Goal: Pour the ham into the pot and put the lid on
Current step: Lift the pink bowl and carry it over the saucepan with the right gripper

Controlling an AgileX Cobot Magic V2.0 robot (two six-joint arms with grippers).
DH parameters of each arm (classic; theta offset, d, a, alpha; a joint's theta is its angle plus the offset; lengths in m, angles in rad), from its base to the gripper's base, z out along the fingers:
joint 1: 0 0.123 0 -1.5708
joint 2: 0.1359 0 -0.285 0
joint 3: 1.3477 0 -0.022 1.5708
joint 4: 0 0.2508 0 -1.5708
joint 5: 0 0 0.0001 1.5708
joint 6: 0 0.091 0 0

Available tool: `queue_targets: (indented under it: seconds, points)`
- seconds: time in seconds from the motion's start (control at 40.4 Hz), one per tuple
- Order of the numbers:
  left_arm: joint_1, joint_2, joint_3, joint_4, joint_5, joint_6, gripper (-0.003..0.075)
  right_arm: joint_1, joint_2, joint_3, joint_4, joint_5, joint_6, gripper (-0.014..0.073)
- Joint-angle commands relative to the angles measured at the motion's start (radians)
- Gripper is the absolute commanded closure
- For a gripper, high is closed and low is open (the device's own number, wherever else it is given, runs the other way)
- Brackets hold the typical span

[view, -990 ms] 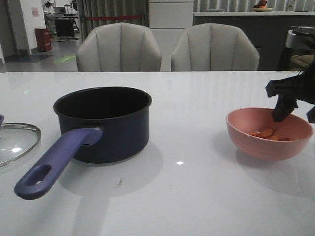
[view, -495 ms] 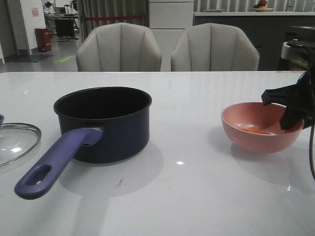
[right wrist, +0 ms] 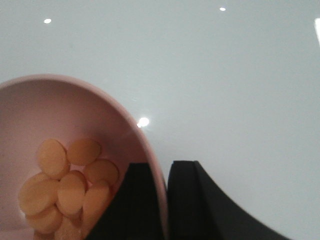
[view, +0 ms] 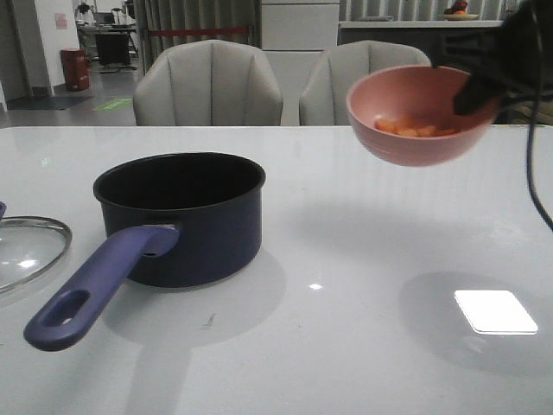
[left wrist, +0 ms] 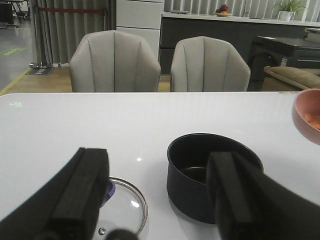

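Note:
My right gripper [view: 477, 88] is shut on the rim of the pink bowl [view: 415, 121] and holds it high above the table, right of the pot and tilted a little. Several orange-pink ham slices [view: 406, 128] lie in it; they also show in the right wrist view [right wrist: 65, 190], with one finger [right wrist: 135, 200] inside the bowl [right wrist: 75, 115]. The dark navy pot [view: 186, 216] with its purple-blue handle [view: 95, 285] stands left of centre, its inside black. The glass lid [view: 26, 251] lies at the far left. My left gripper [left wrist: 157, 200] is open, above the lid [left wrist: 127, 200] and the pot [left wrist: 200, 170].
Two grey chairs [view: 207, 86] stand behind the table's far edge. A bright light patch [view: 494, 311] lies on the white tabletop [view: 346, 346] under the raised bowl.
My right gripper has lifted the pink bowl off the table, up and a little to the left toward the pot. The pot and lid have not moved.

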Motion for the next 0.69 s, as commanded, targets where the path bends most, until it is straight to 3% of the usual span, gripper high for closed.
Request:
queue_targets:
  seconds: [0.0,0.124,0.272,0.371,0.669]
  points:
    - [-0.006,0.012,-0.023,-0.002,-0.076,0.0,0.0262,0.091,-0.045,-0.118,-0.001,-0.048,-0.021,0.046]
    - [-0.006,0.012,-0.023,-0.002,-0.076,0.0,0.0262,0.182,-0.012,-0.229,-0.036,-0.056,-0.021,0.046]
    - [-0.006,0.012,-0.023,-0.002,-0.076,0.0,0.0262,0.271,0.056,-0.335,-0.174,-0.088,-0.041,0.046]
    - [-0.006,0.012,-0.023,-0.002,-0.076,0.0,0.0262,0.314,0.097,-0.348,-0.253,-0.226,-0.046,0.046]
    - [-0.006,0.012,-0.023,-0.002,-0.076,0.0,0.0262,0.333,0.218,-0.339,-0.253,-0.669,-0.132,0.046]
